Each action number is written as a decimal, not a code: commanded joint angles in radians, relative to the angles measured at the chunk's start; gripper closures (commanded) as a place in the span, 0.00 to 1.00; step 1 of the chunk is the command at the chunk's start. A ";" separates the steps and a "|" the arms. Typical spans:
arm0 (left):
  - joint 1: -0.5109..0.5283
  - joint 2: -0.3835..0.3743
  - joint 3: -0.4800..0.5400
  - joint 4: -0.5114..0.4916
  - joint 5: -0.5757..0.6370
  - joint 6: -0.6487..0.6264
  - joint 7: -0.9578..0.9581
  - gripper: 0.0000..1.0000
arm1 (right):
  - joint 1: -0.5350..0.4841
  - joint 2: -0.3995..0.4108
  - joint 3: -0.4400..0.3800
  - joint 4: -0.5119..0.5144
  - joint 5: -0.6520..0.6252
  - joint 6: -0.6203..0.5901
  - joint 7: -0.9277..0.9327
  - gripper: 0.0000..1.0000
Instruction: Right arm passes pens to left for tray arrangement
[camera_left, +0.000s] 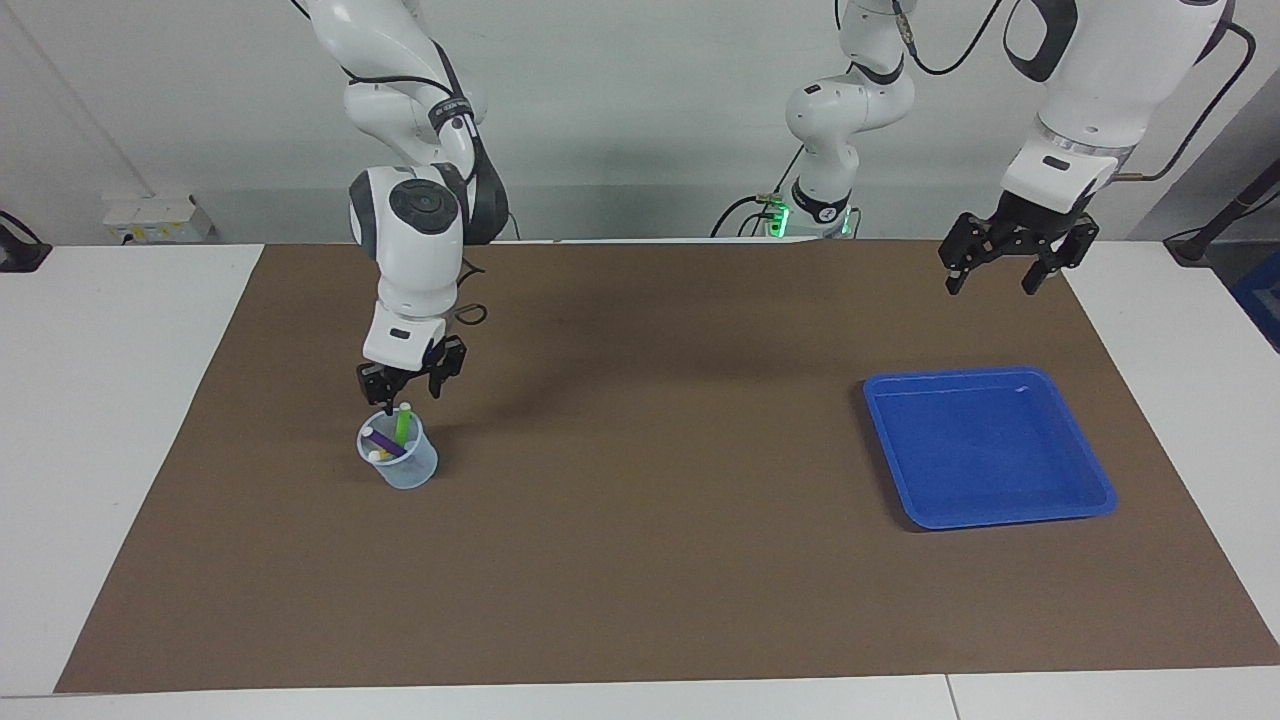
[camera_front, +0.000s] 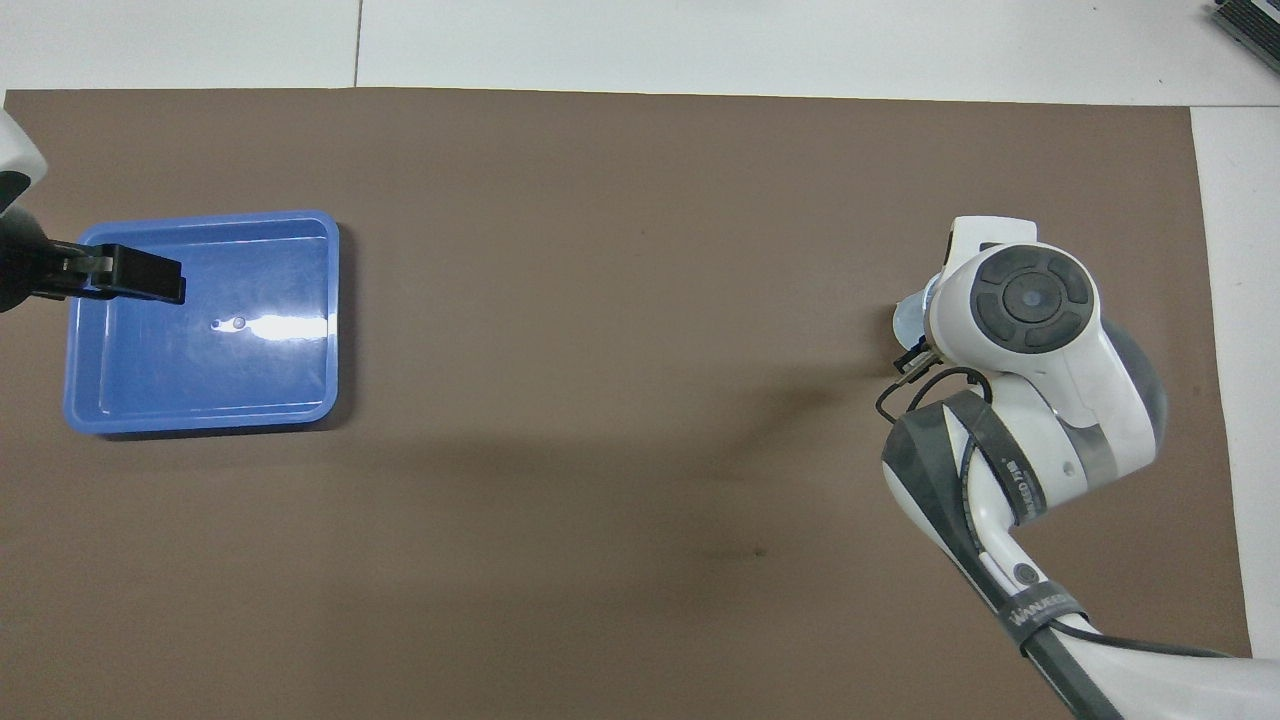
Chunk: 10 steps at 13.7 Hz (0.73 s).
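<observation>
Three pens stand in a small translucent cup (camera_left: 400, 462) toward the right arm's end of the table: a green pen (camera_left: 402, 425), a purple pen (camera_left: 386, 442) and a yellow pen (camera_left: 380, 455). My right gripper (camera_left: 410, 392) hangs just above the cup, open, with its fingertips at the green pen's top. In the overhead view the right arm covers the pens and only a sliver of the cup (camera_front: 908, 320) shows. The blue tray (camera_left: 985, 445) lies empty toward the left arm's end. My left gripper (camera_left: 993, 285) is open and empty, raised over the tray.
A brown mat (camera_left: 640, 560) covers most of the white table. In the overhead view the tray (camera_front: 200, 370) has a finger of the left gripper (camera_front: 140, 276) over its edge. Cables and an outlet box (camera_left: 160, 215) lie by the wall.
</observation>
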 joint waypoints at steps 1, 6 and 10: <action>-0.005 -0.027 0.010 -0.026 -0.011 -0.005 0.002 0.00 | -0.011 -0.011 0.003 -0.030 -0.023 0.033 -0.012 0.41; -0.005 -0.027 0.010 -0.026 -0.011 -0.005 0.000 0.00 | -0.023 -0.013 0.003 -0.039 -0.039 0.035 -0.018 0.44; -0.004 -0.027 0.008 -0.026 -0.011 -0.005 0.002 0.00 | -0.036 -0.013 0.003 -0.043 -0.040 0.047 -0.039 0.46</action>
